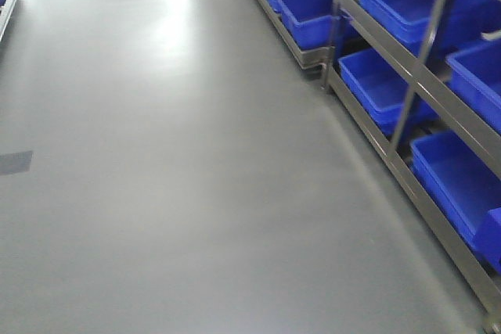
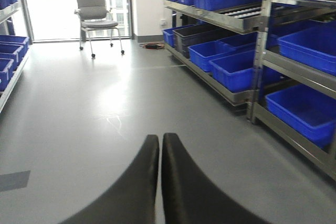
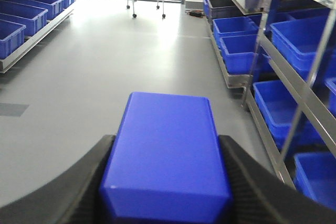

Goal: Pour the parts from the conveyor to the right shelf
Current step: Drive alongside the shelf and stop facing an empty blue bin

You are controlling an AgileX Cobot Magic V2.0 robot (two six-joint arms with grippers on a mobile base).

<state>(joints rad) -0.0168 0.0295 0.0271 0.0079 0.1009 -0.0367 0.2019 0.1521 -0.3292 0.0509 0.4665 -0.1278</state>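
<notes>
In the right wrist view, a glossy blue block [image 3: 165,150], one of the parts, fills the space between two black fingers [image 3: 86,182], and my right gripper [image 3: 166,141] is shut on it. It hangs above grey floor. My left gripper [image 2: 160,137] is shut with nothing in it, its tips nearly touching over the floor. The right shelf [image 1: 407,76] is a steel rack running along the right side, with deep blue bins [image 1: 462,181] on its levels; it also shows as the right shelf [image 3: 315,66] in the right wrist view. The conveyor is out of view.
Smooth grey floor [image 1: 196,154] stretches ahead between the racks. A second rack with blue bins [image 3: 31,9] lines the left side. A grey wheeled chair [image 2: 95,11] stands at the far end by bright windows. A dark patch [image 1: 16,162] marks the floor at left.
</notes>
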